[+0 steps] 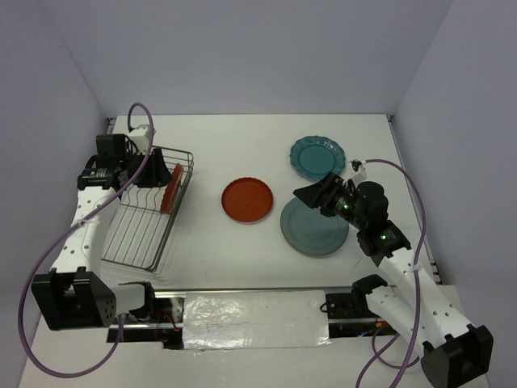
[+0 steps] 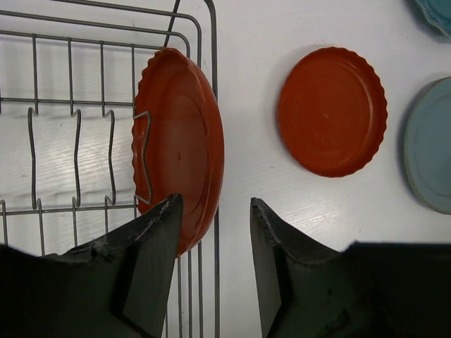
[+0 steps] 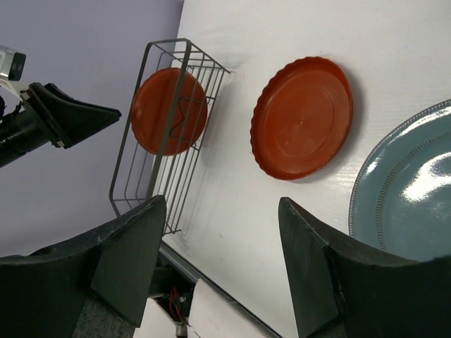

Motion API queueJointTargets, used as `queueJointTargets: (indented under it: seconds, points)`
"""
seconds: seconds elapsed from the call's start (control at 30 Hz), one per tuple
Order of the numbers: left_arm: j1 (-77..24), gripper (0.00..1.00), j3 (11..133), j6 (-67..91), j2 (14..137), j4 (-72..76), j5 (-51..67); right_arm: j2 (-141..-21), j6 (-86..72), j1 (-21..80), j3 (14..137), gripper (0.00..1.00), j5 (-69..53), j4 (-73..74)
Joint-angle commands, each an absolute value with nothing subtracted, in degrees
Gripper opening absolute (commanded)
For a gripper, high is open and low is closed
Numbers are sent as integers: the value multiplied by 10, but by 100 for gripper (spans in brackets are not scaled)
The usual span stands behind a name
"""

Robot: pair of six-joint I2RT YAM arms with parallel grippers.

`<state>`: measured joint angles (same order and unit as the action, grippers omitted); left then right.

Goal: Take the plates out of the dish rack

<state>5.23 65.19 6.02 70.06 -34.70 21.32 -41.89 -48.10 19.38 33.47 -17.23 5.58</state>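
One red-orange plate [image 1: 170,187] [image 2: 180,141] [image 3: 168,109] stands on edge in the wire dish rack [image 1: 137,230] [image 2: 213,70] [image 3: 176,183], against its right-hand side. My left gripper [image 1: 160,175] [image 2: 215,208] is open right at that plate. Its left finger [image 2: 151,246] overlaps the plate's near rim, and the rack's side wire shows in the gap. A second red-orange plate [image 1: 248,200] [image 2: 331,109] [image 3: 303,116] lies flat mid-table. The scalloped teal plate [image 1: 317,157] and the plain grey-teal plate [image 1: 313,228] [image 3: 412,193] lie at the right. My right gripper [image 1: 303,192] [image 3: 222,208] hangs open over bare table beside the grey-teal plate, holding nothing.
The rack fills the table's left side, with upright divider prongs [image 2: 74,162] in its otherwise bare interior. White walls close in the table at the back and both sides. A foil-covered strip [image 1: 250,319] runs along the near edge between the arm bases.
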Motion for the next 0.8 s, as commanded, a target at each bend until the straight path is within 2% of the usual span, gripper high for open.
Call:
queueJointTargets:
  seconds: [0.0, 0.47, 0.77]
  points:
    - [56, 55, 642, 50, 708, -327, 233, -409, -475, 197, 348, 72, -176, 47]
    - [56, 51, 609, 52, 734, -289, 243, -412, -475, 197, 349, 72, -181, 47]
    - [56, 32, 613, 52, 744, -290, 243, -412, -475, 197, 349, 72, -178, 48]
